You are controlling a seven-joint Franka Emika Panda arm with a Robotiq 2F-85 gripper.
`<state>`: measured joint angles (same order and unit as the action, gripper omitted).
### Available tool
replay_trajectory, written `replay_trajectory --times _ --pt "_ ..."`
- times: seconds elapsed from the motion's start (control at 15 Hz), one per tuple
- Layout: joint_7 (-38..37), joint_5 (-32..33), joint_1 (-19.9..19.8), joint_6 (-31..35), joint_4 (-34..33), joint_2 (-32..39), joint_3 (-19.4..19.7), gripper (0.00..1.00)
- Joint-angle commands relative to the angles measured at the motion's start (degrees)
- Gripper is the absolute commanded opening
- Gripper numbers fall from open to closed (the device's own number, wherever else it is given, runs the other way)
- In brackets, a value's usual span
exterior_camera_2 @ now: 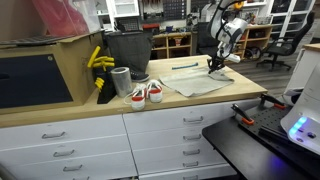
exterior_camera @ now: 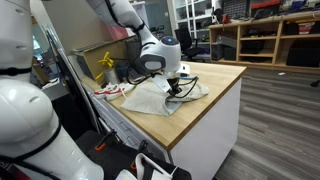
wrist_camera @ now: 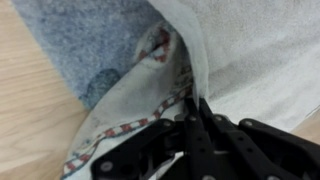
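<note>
Currently: black gripper (wrist_camera: 192, 108), jaws pinching grey-white cloth with red-striped hem (wrist_camera: 120, 125) on light wooden surface (wrist_camera: 30, 120); a firm, deep bite seems advisable.

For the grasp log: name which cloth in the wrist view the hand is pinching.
The pale cloth with the red-striped hem: its fold sits between the hand's closed fingers. The blue-grey towel lies up-left, clear of the fingers.

wrist view blurry, cloth (wrist_camera: 250, 60) cut off by top & rt edges.
</note>
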<state>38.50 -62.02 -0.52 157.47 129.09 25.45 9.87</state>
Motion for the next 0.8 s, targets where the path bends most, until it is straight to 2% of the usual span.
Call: replay_trajectory --times 0.0,0.2,0.33,0.4,0.53,0.73 --pt "-5.19 4.36 1.55 0.35 -0.88 -0.29 2.15 0.00" --pt "-7.73 7.24 1.12 -1.89 0.24 -2.90 3.56 0.01" --pt "-10.40 9.86 0.74 -6.03 1.57 -5.46 5.01 0.01" --pt "-13.81 14.28 -4.02 -7.19 2.40 -7.28 1.06 0.01" --pt "-16.84 17.04 -6.11 -12.03 3.56 -10.68 0.13 0.01" --pt "-20.05 17.39 -8.01 -17.18 5.87 -16.64 -1.87 0.01"
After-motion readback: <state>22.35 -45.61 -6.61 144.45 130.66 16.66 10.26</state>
